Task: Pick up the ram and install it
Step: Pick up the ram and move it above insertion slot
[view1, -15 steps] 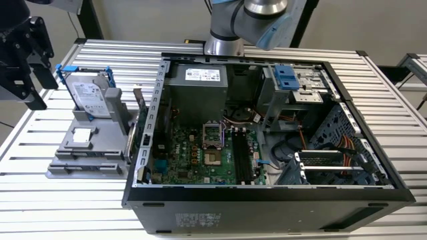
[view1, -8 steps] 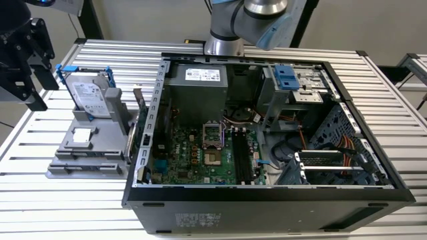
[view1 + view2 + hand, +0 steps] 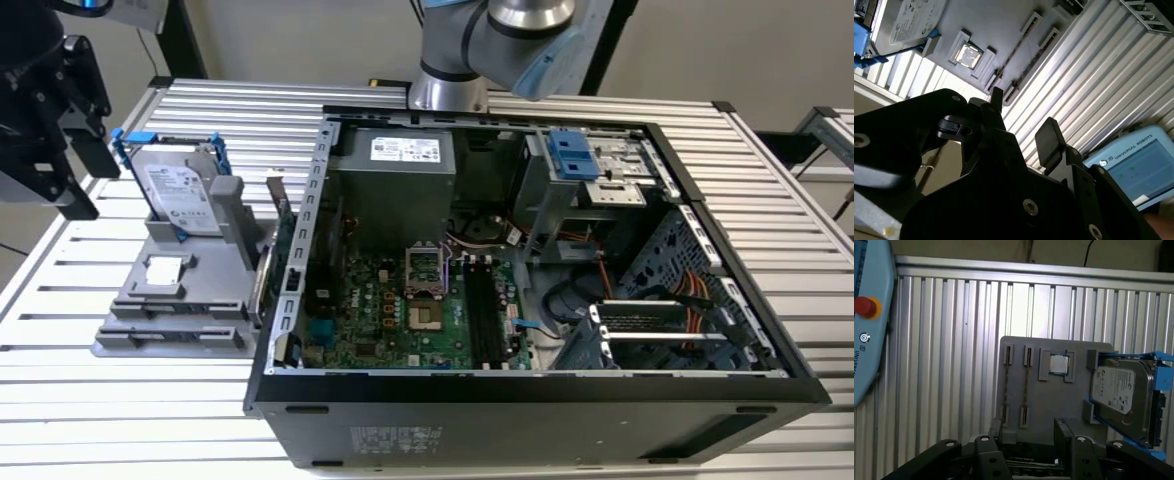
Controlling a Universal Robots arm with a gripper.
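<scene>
Black gripper (image 3: 1029,432), fingers apart and empty, hovers over the grey holder (image 3: 1054,405), where the ram (image 3: 1026,385) stands edge-up, ready for grasping.

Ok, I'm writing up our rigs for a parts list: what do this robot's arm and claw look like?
The arm is silver-grey metal tubing with rounded joints, one closed by a light-blue cap. The claw is matt black: two flat, blocky fingers on an angular black body dotted with small round screws.
</scene>
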